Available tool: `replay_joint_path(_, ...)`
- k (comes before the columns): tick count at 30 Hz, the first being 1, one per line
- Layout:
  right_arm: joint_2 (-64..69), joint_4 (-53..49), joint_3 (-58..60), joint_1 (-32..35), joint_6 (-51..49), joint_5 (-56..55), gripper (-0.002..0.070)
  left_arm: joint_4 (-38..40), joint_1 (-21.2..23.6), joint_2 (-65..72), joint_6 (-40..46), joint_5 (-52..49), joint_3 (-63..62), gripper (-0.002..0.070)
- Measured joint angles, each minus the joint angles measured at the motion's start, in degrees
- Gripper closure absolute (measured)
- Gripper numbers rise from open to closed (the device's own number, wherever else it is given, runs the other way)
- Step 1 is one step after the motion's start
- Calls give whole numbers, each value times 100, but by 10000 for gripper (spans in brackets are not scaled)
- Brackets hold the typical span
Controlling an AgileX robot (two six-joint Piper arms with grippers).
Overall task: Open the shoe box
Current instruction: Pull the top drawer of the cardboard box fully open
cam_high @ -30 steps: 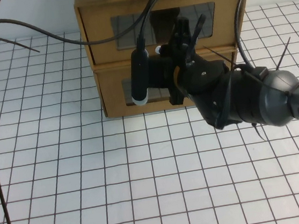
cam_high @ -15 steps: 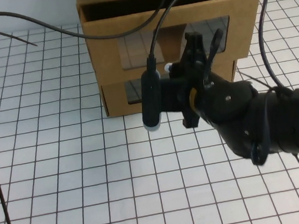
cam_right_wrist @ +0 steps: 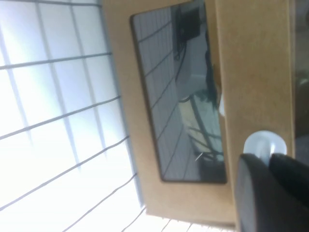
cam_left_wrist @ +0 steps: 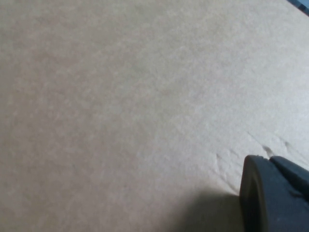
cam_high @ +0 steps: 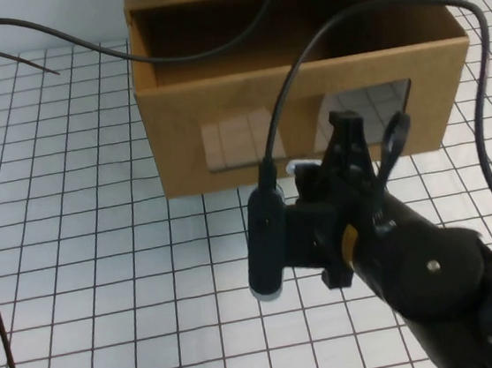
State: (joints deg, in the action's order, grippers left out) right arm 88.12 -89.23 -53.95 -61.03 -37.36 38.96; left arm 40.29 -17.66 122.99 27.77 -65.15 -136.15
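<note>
Left wrist view gives us only cardboard [cam_left_wrist: 120, 96] by the left gripper [cam_left_wrist: 273, 193], state untellable. Our right gripper [cam_right_wrist: 271, 169] has its jaws clamped on the shoe box's [cam_high: 176, 112] near-side white knob [cam_right_wrist: 264, 144].

No writing, label, brand or number is readable on the shoe box [cam_high: 176, 112] or elsewhere

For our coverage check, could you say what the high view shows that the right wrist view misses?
Only high: the open top of the drawer and the right arm. Both: the white knob pinched in the right tool at the drawer front, and the front window. Also only high: part of the left tool, near plain cardboard in its own view.
</note>
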Motion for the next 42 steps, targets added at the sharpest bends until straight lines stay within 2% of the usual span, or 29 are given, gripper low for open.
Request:
replay_joint_path(10,-559,591,664,-733,0,485,669,30,0,0,-88,-47,0,680)
replay_joint_path(23,-591,772,711,-796,0,508,667,35,0,0,-215,-47,0,680)
replay_joint_path(26,-610,906,711,-796,0,485,645,35,0,0,-229,-47,0,680)
replay_joint_path(34,-1059,1647,711,-796,-13,234,528,-149,0,0,-272,-507,-437,680)
replay_joint_path(39,-1559,2058,716,-947,-13,249,519,-231,0,-103,-281,-660,-627,680)
replay_joint_path(42,-1917,2241,702,-1071,-26,249,544,-241,0,-321,-281,-697,-701,680)
